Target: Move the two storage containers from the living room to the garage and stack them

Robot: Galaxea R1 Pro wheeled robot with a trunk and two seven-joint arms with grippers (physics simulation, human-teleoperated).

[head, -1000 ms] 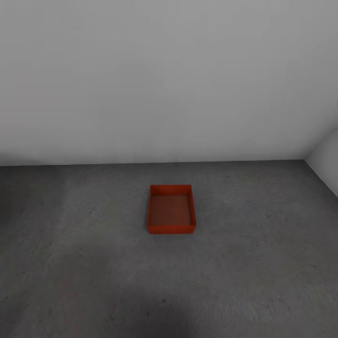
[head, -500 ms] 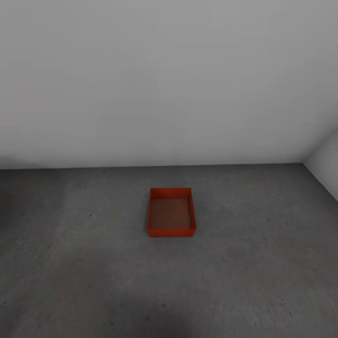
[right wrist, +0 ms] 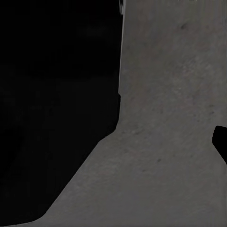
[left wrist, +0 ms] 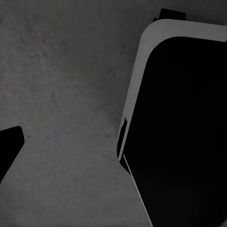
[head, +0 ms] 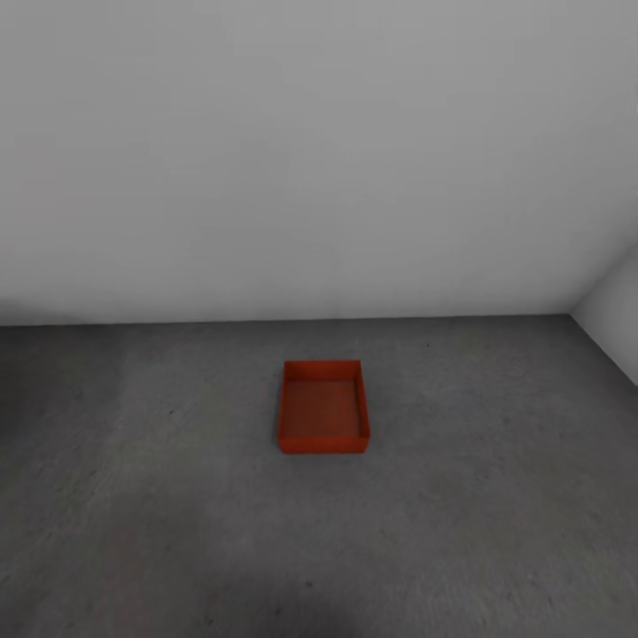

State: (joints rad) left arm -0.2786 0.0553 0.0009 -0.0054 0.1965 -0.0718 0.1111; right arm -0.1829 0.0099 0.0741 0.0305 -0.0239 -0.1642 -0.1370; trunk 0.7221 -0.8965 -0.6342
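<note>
one red box on the garage floor

a red-orange storage container (head: 323,408) sat on the dark grey floor (head: 159,496) of the garage. it had no lid, so its flat bottom showed from the head view. it sat flat, with its open side up. it was out in the open, away from the pale grey wall (head: 310,159) behind it. a second wall (head: 616,319) met that one in the corner, off to the right. nothing was touching the box.

the left wrist view looked down at the rough grey floor (left wrist: 61,94). a big black shape with a pale edge (left wrist: 179,132), part of the robot, covered one side. a small dark tip showed at the other edge.

the right wrist view showed the floor (right wrist: 165,142) too, beside a big black shape (right wrist: 52,104). a small dark tip poked in at the far edge.

i could not tell if the left gripper or the right gripper was open or closed.
</note>
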